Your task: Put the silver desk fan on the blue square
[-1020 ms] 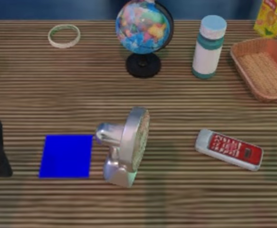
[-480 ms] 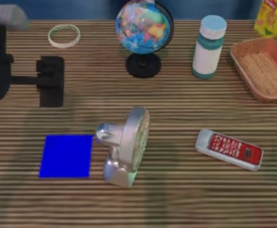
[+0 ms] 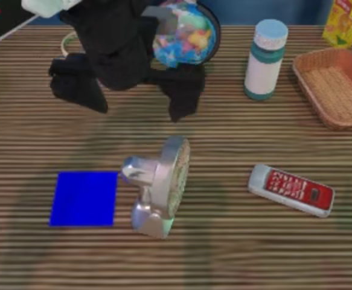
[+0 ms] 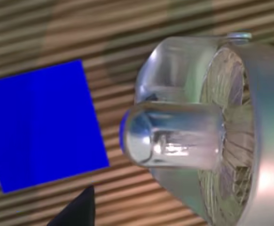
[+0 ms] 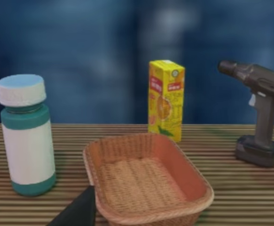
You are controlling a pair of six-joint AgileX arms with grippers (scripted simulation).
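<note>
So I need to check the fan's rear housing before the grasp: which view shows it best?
The left wrist view: the fan fills the frame, its motor housing facing the camera, beside the blue square. The top view shows the whole fan from above, smaller, with the left gripper open above the table beyond it. The right wrist view misses it.

the left arm (image 3: 112, 51) covers part of the globe (image 3: 191, 33) and most of the white ring (image 3: 65, 41) at the desk's far edge. the juice carton (image 3: 343, 21) is cut off at the far right corner. in the left wrist view the silver desk fan (image 4: 207, 132) runs past the frame.
</note>
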